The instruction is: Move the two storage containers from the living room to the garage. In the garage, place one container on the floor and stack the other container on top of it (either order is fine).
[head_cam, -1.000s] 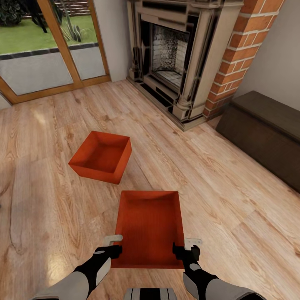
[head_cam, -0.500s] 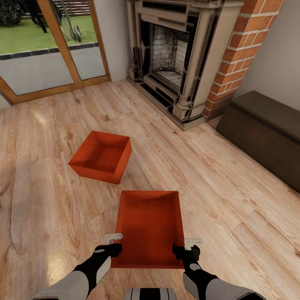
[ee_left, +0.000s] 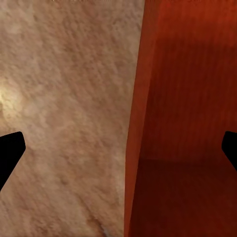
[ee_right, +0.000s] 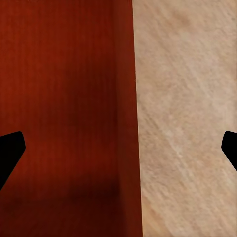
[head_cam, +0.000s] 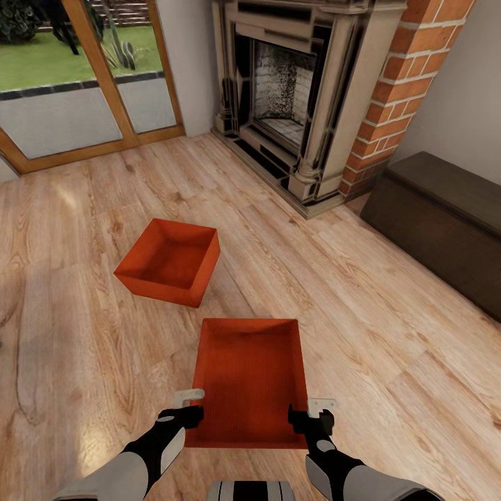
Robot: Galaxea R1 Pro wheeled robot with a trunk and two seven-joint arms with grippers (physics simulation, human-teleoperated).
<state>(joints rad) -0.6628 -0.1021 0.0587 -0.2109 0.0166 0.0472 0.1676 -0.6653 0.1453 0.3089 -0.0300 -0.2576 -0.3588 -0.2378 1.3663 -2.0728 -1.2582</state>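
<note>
Two red-orange storage containers sit on the light wood-plank living room floor. The nearer container (head_cam: 250, 379) lies right in front of me, and the farther container (head_cam: 170, 261) rests apart from it, up and to the left. My left gripper (head_cam: 191, 408) is at the near container's left wall, close to its front corner. In the left wrist view that wall (ee_left: 136, 148) runs between the wide-apart fingers of the left gripper (ee_left: 118, 150), which is open. My right gripper (head_cam: 310, 410) straddles the right wall (ee_right: 129, 123) the same way; the right gripper (ee_right: 118, 150) is open too.
An ornate dark fireplace (head_cam: 292, 90) with a red-brick chimney (head_cam: 403, 83) stands ahead. A dark brown low bench (head_cam: 445, 223) lines the right wall. Wood-framed glass doors (head_cam: 83, 76) are at the far left. Open plank floor (head_cam: 390, 348) surrounds both containers.
</note>
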